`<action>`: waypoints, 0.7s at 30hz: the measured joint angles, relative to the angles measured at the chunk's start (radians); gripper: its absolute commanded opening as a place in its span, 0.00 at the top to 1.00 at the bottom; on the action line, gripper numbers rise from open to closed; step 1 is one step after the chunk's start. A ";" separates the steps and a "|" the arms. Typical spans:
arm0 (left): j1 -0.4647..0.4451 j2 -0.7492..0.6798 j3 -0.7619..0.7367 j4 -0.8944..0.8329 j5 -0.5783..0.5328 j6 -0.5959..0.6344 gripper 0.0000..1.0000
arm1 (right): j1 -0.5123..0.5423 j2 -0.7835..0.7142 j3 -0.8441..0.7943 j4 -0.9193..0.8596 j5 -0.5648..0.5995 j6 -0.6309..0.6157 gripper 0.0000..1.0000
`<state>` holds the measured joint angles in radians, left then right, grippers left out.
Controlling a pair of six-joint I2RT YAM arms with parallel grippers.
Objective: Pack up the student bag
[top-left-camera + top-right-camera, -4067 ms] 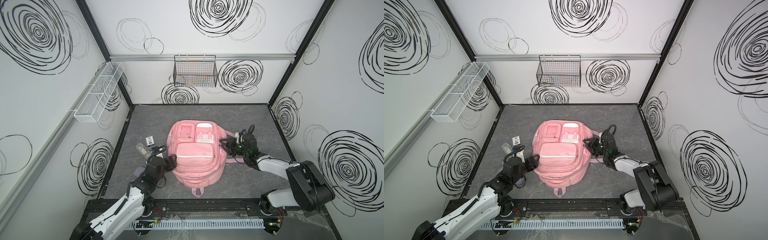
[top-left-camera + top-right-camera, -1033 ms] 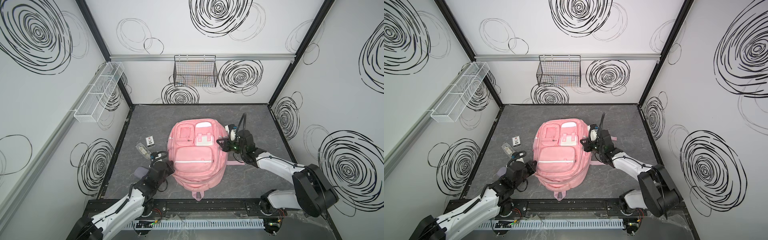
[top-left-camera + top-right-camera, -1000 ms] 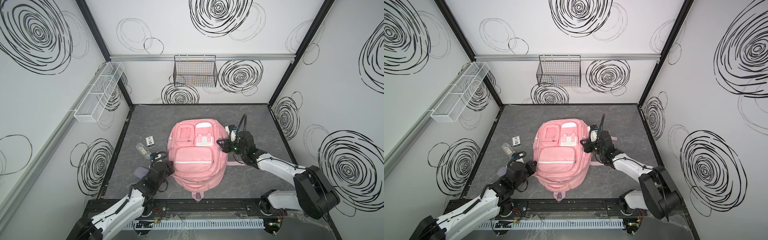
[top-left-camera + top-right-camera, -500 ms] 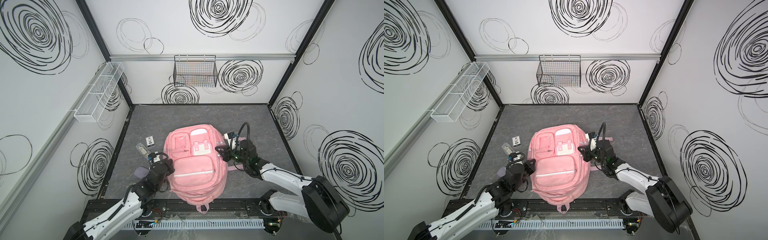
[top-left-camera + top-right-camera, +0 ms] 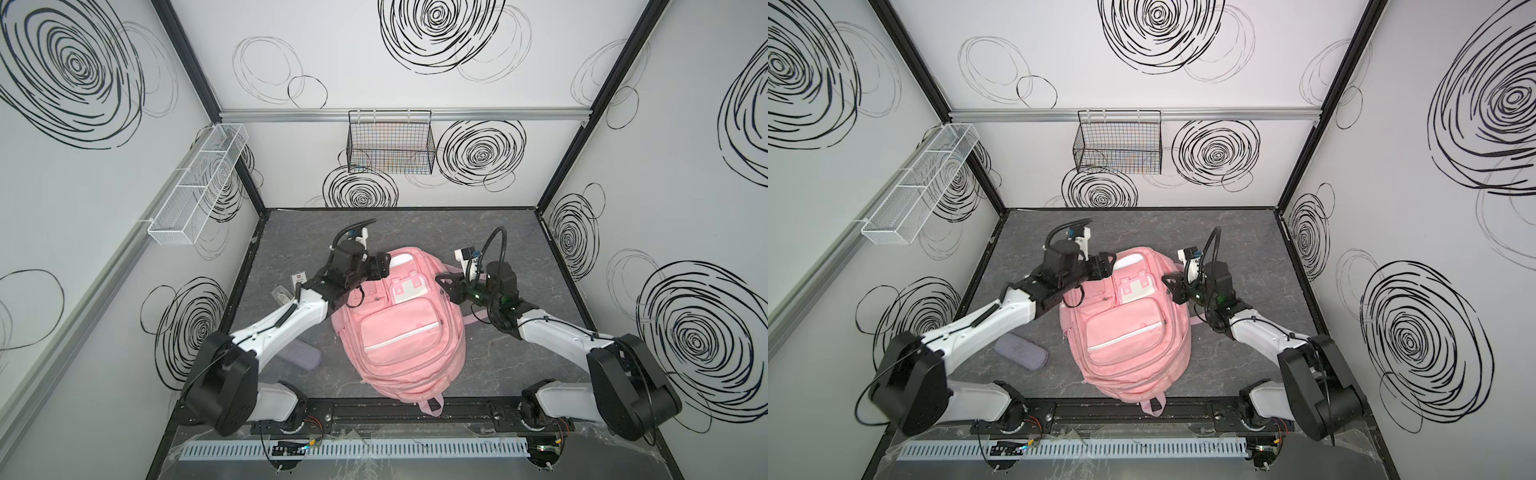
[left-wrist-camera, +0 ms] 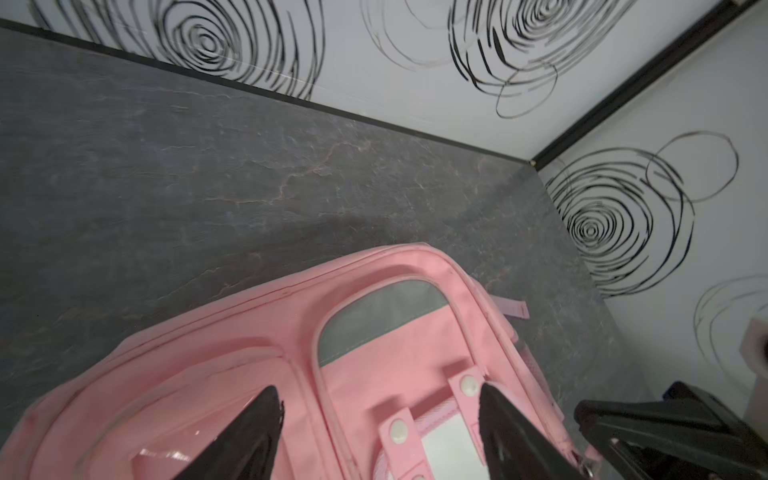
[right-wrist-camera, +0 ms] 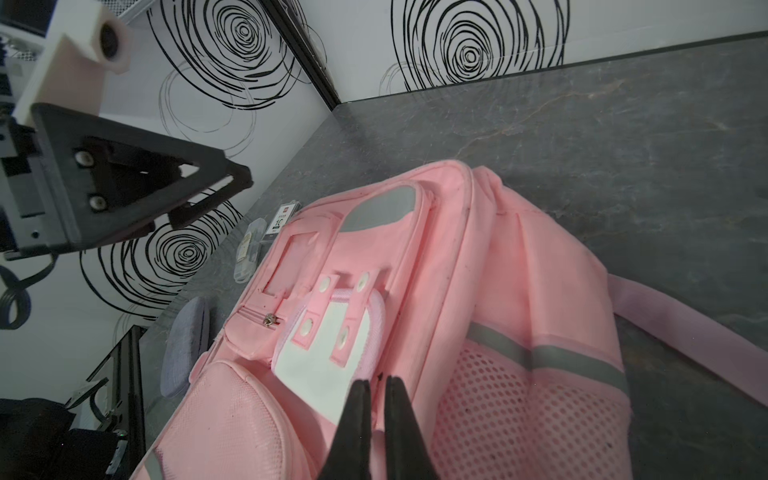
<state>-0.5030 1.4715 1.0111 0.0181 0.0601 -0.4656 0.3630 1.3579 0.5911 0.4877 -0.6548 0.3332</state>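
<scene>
The student bag lies flat on the grey floor, pink, front side up, top end pointing toward me. My left gripper hovers open over the bag's far left corner, above the clear window pocket and the white flap; nothing sits between its fingers. My right gripper is shut on a fold of pink fabric at the bag's right edge, beside the white flap and the mesh side pocket.
A purple pencil case lies left of the bag. A small white card and a clear plastic case lie by the left wall. A wire basket hangs on the back wall, a white mesh shelf on the left wall.
My left gripper has swung from the bag's near left side up to its far left corner. The bag has turned slightly. The right gripper has taken hold.
</scene>
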 measured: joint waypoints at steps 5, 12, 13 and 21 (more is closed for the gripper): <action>-0.059 0.235 0.241 -0.055 0.079 0.125 0.27 | -0.020 0.116 0.087 0.003 -0.076 -0.078 1.00; -0.055 0.467 0.264 0.029 0.164 0.007 0.38 | -0.031 0.221 0.160 -0.008 -0.147 -0.179 1.00; -0.045 0.480 0.245 0.048 0.165 -0.014 0.38 | -0.033 0.227 0.160 -0.011 -0.148 -0.190 1.00; -0.004 0.492 0.125 0.281 0.131 -0.171 0.40 | -0.044 0.182 0.090 0.010 -0.129 -0.225 1.00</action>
<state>-0.5068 1.9640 1.1358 0.2989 0.1913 -0.6361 0.3187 1.5398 0.6807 0.4976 -0.7834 0.1085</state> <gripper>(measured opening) 0.605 0.073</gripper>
